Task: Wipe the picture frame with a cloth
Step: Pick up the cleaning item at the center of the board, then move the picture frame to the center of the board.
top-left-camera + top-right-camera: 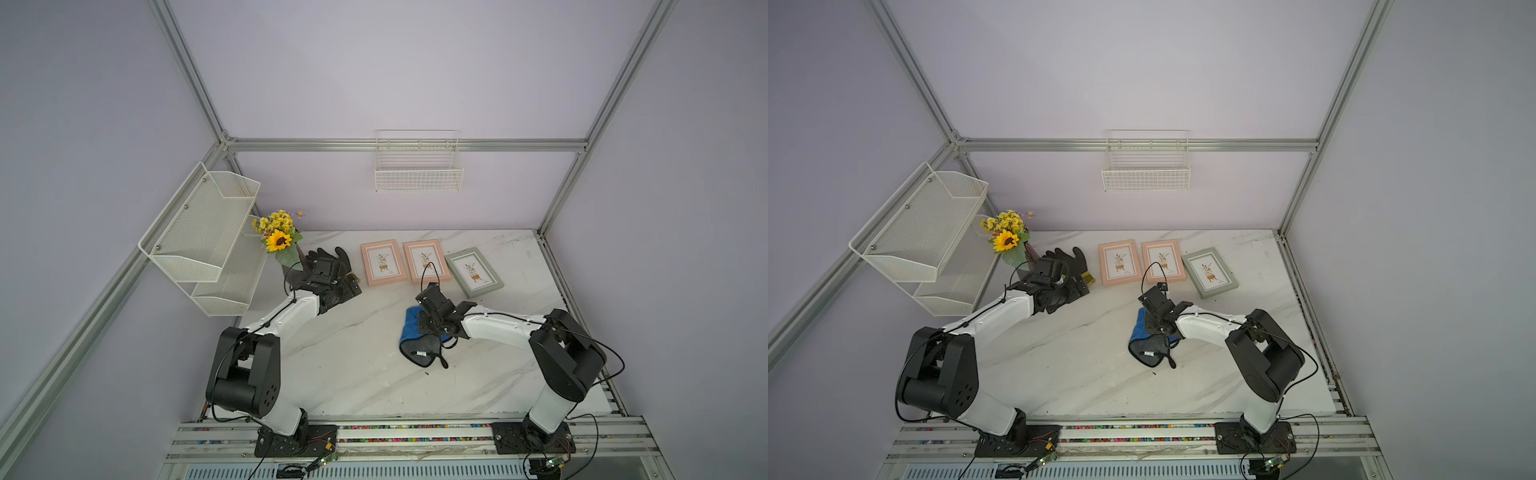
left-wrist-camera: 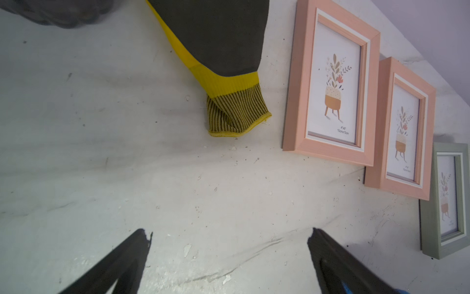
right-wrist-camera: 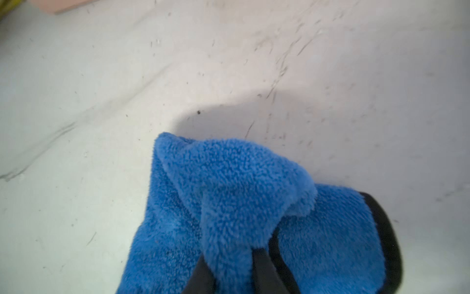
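Observation:
The blue cloth point(image 1: 410, 328) lies crumpled at centre right of the marble table, its dark grey reverse and white tag facing the front. My right gripper point(image 3: 229, 257) is shut on a raised fold of the cloth point(image 3: 229, 191), which bunches up between its black fingers point(image 3: 262, 267). Three picture frames lie flat at the back: two pink ones point(image 1: 382, 262) point(image 1: 426, 261) and a grey-green one point(image 1: 473, 272). My left gripper point(image 2: 229, 236) stands open over bare table by the glove's cuff, nothing between its fingers.
A black-and-yellow work glove point(image 1: 332, 255) lies under the left wrist, left of the frames. A vase of yellow flowers point(image 1: 278, 232) stands at the back left beside a white mesh shelf point(image 1: 199, 232). A white wire basket point(image 1: 417, 174) hangs on the back wall.

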